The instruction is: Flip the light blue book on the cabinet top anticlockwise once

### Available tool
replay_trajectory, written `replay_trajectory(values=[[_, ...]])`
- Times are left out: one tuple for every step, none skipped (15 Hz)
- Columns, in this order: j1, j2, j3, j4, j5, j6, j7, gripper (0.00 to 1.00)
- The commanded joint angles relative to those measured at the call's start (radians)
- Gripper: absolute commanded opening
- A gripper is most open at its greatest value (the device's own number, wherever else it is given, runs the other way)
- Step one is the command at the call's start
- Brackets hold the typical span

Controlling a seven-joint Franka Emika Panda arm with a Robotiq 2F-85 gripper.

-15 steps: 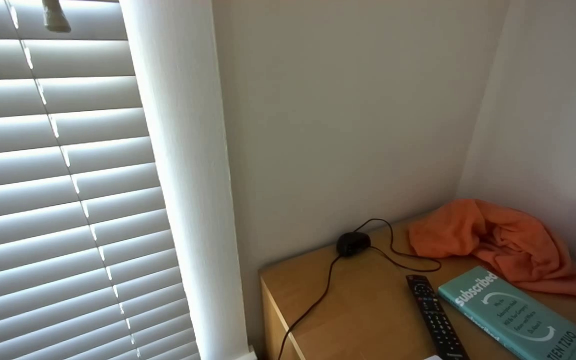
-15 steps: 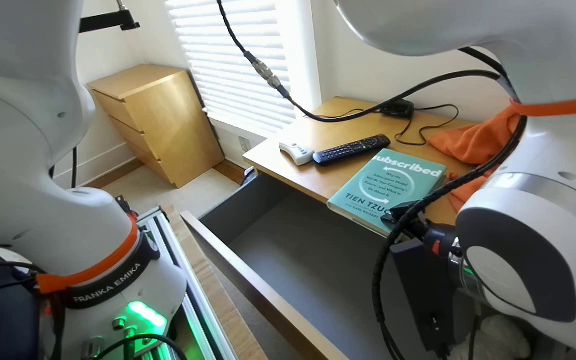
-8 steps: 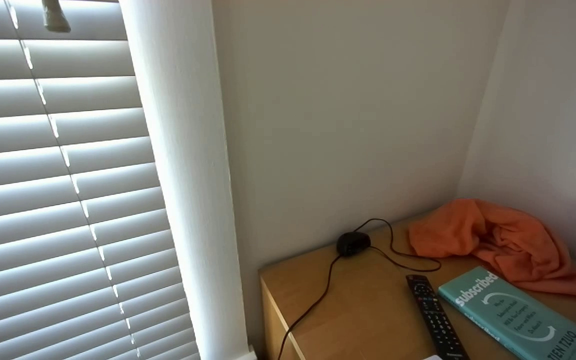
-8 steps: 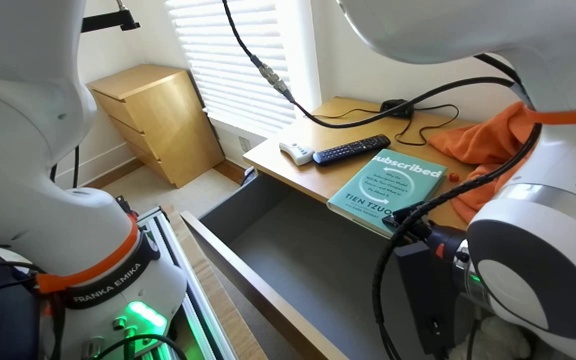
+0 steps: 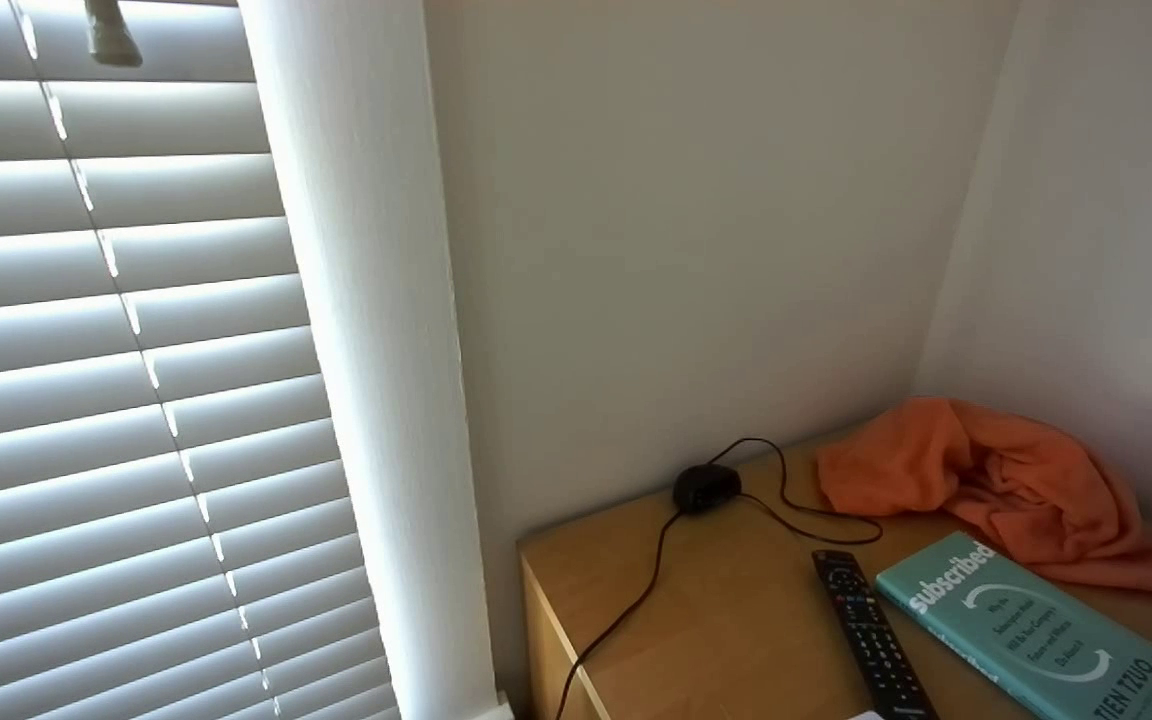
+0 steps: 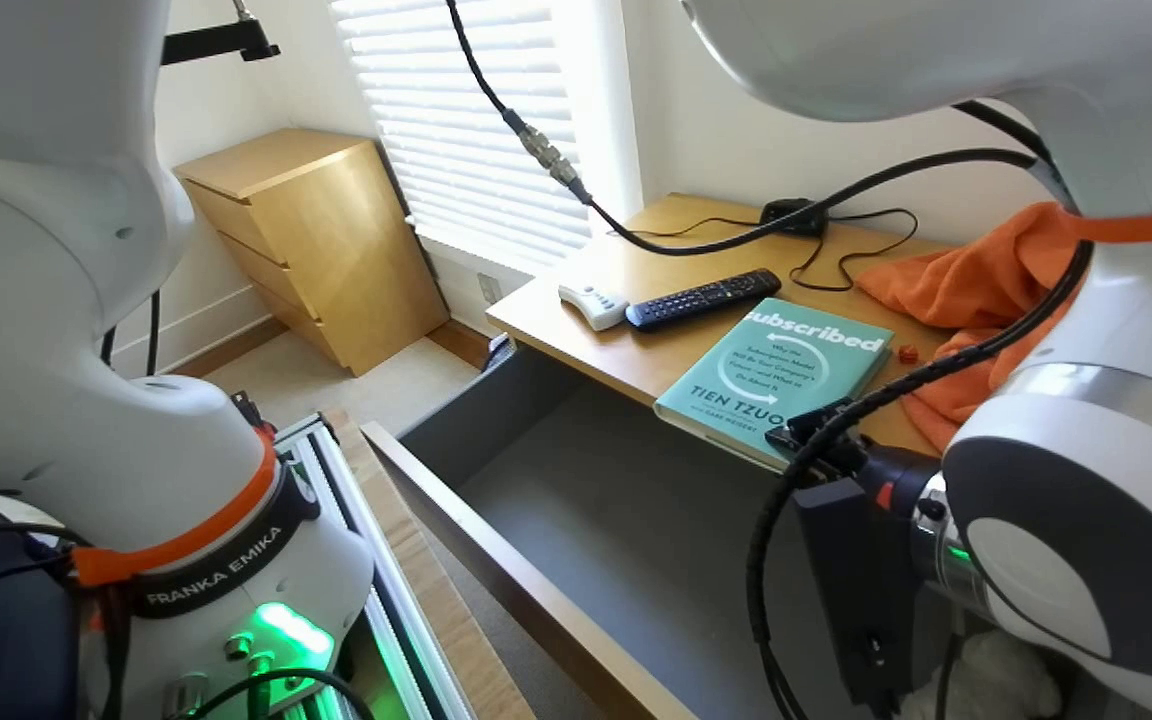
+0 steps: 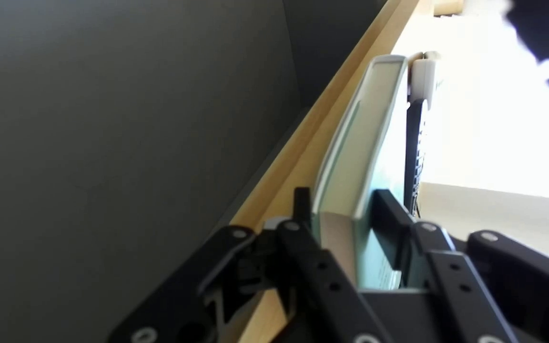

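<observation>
End effector (image 7: 344,209) astride corner of light blue book (image 6: 774,375) | clamped? can't tell | in an exterior view it lies toward 11 o'clock, long axis 1-to-7

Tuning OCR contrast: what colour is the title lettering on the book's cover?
White. The title lettering on the book shows best in an exterior view.

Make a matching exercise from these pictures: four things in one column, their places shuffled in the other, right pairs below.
Things:
1. light blue rectangular book
2. long black plastic remote
3. bright orange fabric cloth
4. grey-lined wooden drawer

Places:
A. pulled out below the wooden cabinet top
B. bunched up near the pale wall
C. one corner between the fingers of the black hand
D. lying beside the book's spine

Pairs: 1-C; 2-D; 3-B; 4-A
</observation>
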Motion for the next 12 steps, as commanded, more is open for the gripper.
replay_trajectory(values=[[0.036, -0.059, -0.004, -0.03, 0.015, 0.034, 0.062, 0.12], [0.051, -0.081, -0.008, -0.04, 0.016, 0.047, 0.079, 0.12], [0.066, -0.098, -0.01, -0.045, 0.011, 0.061, 0.094, 0.12], [0.084, -0.12, -0.013, -0.052, 0.007, 0.079, 0.114, 0.12], [0.106, -0.144, -0.016, -0.061, -0.003, 0.102, 0.132, 0.12], [0.128, -0.168, -0.02, -0.069, -0.012, 0.125, 0.154, 0.12], [0.149, -0.187, -0.024, -0.075, -0.026, 0.152, 0.178, 0.12], [0.17, -0.21, -0.027, -0.087, -0.039, 0.189, 0.204, 0.12], [0.189, -0.234, -0.029, -0.1, -0.055, 0.222, 0.233, 0.12], [0.207, -0.251, -0.03, -0.109, -0.077, 0.256, 0.26, 0.12], [0.222, -0.274, -0.029, -0.126, -0.103, 0.285, 0.286, 0.12], [0.236, -0.292, -0.028, -0.139, -0.132, 0.317, 0.313, 0.12]])
